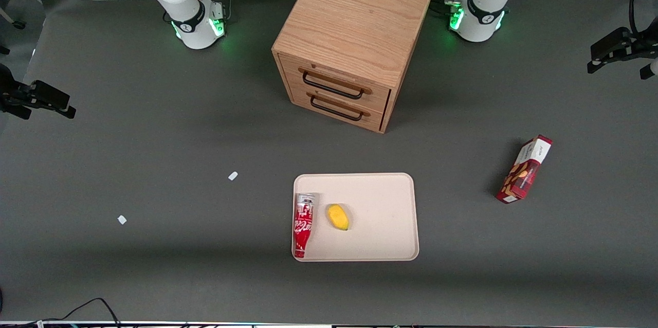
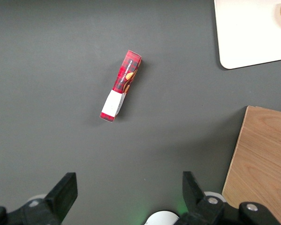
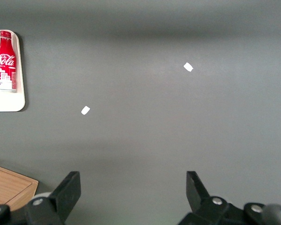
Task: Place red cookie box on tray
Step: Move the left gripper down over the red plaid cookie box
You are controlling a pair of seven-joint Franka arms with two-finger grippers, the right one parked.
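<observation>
Left wrist view showed the gripper (image 2: 126, 197) spread wide high above the slim cardboard red cookie box (image 2: 121, 86), well apart from the smooth, round-cornered tray (image 1: 406, 215).

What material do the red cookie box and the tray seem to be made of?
The red cookie box looks like thin printed cardboard: sharp folded edges and slightly glossy plaid print. The tray seems moulded plastic or fibre composite, matte beige with rounded corners and a low rim; the look leaves it open. The gripper hangs open above the table, away from both.
</observation>
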